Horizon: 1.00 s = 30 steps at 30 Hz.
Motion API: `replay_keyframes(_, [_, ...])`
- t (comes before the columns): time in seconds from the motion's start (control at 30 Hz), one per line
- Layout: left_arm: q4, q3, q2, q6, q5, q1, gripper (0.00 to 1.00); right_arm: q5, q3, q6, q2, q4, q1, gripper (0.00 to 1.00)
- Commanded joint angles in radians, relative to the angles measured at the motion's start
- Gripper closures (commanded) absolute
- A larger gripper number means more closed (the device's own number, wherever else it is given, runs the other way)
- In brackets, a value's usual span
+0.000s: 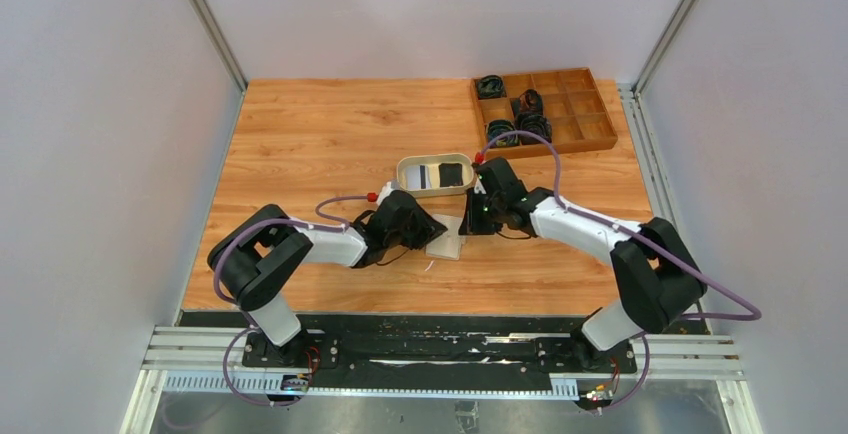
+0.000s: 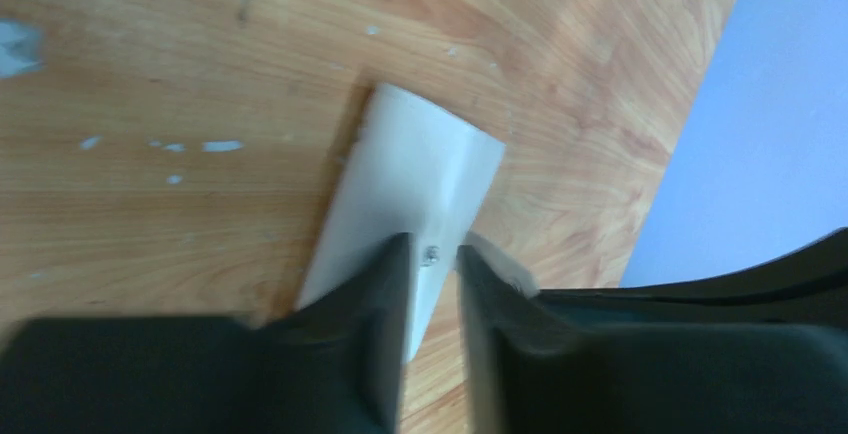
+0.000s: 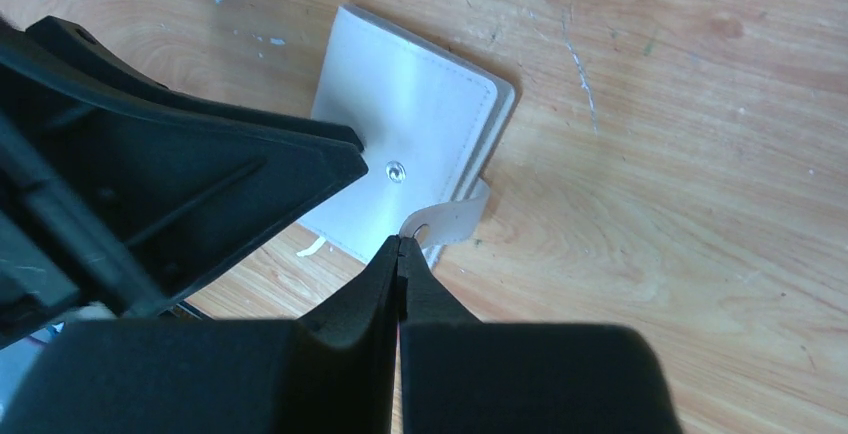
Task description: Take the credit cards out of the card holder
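Pale walls box in the wooden tabletop (image 1: 300, 134) on its left, far and right sides, and the two arm bases sit on a black rail along its near edge. Wide bare wood lies on the left half and towards the far edge. The far right corner is taken up by a brown wooden compartment box (image 1: 580, 104) holding coiled cables (image 1: 517, 132). At mid-table stands an oval beige tray (image 1: 436, 158), and two credit cards (image 1: 427, 176) lie flat in it, one pale with a stripe, one black. Just nearer than the tray, between the two wrists, the cream card holder (image 3: 420, 124) lies folded shut, with its stitched face and metal stud up and all four edges on the wood. Its snap tab (image 3: 450, 222) curls loose off the near right edge. The left fingers (image 2: 398, 259) stand a narrow gap apart over the holder's left side, with the stud showing between them; blur hides whether they touch it. The right fingers (image 3: 400, 246) are pressed together, their tips against the tab's end; I cannot tell whether they pinch it. Bare wood lies to the holder's right.
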Motion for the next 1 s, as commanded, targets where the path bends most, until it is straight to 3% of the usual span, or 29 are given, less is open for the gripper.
replay_keyframes(0.0, [-0.03, -0.035, 0.029, -0.011, -0.03, 0.012, 0.78, -0.014, 0.053, 0.029, 0.035, 0.014, -0.004, 1.0])
replay_keyframes(0.07, [-0.03, -0.039, 0.03, -0.013, -0.023, 0.018, 0.96, -0.014, 0.07, 0.031, 0.048, 0.009, 0.003, 1.0])
replay_keyframes(0.1, [-0.031, -0.044, 0.032, -0.015, -0.021, 0.022, 1.0, -0.012, 0.082, 0.032, 0.055, 0.005, 0.008, 1.0])
replay_keyframes(0.5, [-0.032, -0.07, 0.045, -0.012, -0.003, 0.042, 1.0, 0.029, 0.203, 0.052, 0.202, -0.08, 0.047, 1.0])
replay_keyframes(0.97, [-0.032, -0.074, 0.056, -0.008, 0.002, 0.057, 1.0, -0.016, 0.21, 0.032, 0.236, -0.095, 0.053, 1.0])
